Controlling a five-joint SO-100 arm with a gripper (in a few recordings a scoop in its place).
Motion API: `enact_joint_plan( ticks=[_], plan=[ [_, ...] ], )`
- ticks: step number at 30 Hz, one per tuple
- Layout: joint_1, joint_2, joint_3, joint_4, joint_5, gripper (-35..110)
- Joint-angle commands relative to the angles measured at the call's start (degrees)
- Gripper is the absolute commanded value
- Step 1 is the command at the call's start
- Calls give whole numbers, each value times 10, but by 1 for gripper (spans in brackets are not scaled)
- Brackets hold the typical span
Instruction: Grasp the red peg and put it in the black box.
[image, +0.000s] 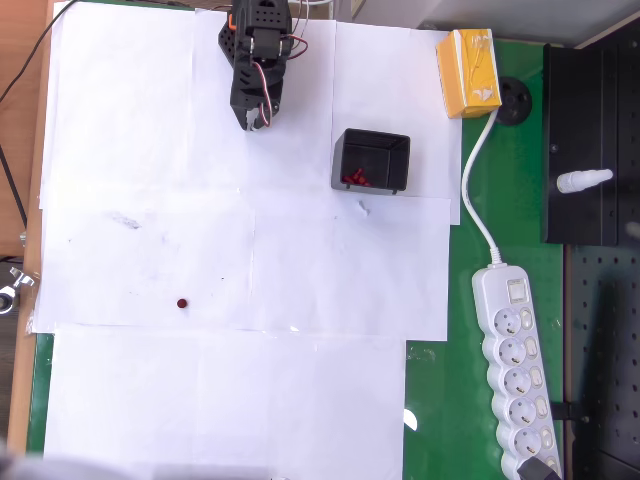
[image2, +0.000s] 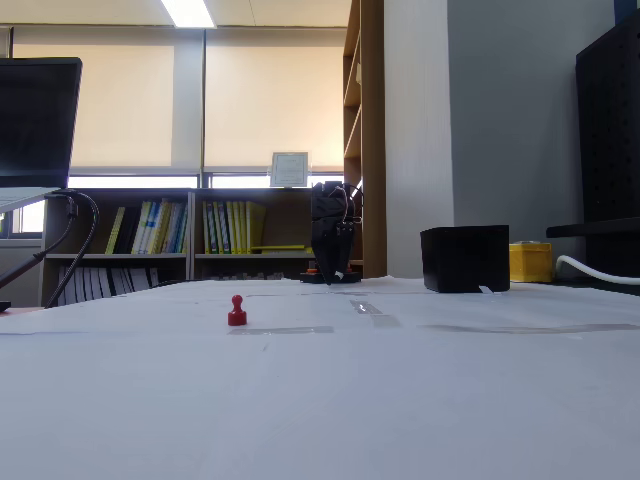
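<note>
Jaws (image: 256, 122) folded down near the arm's base, open or clenched impossible to tell.
Black box (image: 371, 161) on the paper-covered table (image: 150, 400), red pegs inside; lone red peg (image: 182, 302) upright on paper, well apart from box and jaws.

In the overhead view, the peg (image: 182, 302) is seen alone on the paper sheets (image: 150, 200) at lower left, well apart from the box (image: 371, 161), which is placed up and to the right with a cluster of pegs (image: 356, 179) in it. The arm (image: 256, 60) is folded at the top, left of the box, and a carton (image: 468, 72) is set up and right of the box, beside a power strip (image: 515, 365) laid along the right. In the fixed view, the peg (image2: 237, 311) is found upright left of centre, with the arm (image2: 329, 245) behind it and the box (image2: 465, 258) to the right.
</note>
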Motion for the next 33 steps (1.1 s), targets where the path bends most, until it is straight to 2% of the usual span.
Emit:
enact_joint_plan(
  ticks=[1,8,10,13,17,20,28,33],
  plan=[
    [0,-64,-46,-15,7,0],
    [-11,-62,-46,-53,110,0],
    [-18,11,-46,-129,127,0],
    [-17,163,-46,-299,142,0],
    [-16,267,-44,-425,138,0],
    [-9,381,-40,-562,126,0],
    [19,545,-38,-757,51,0],
    [25,649,-38,-901,58,0]
  ],
)
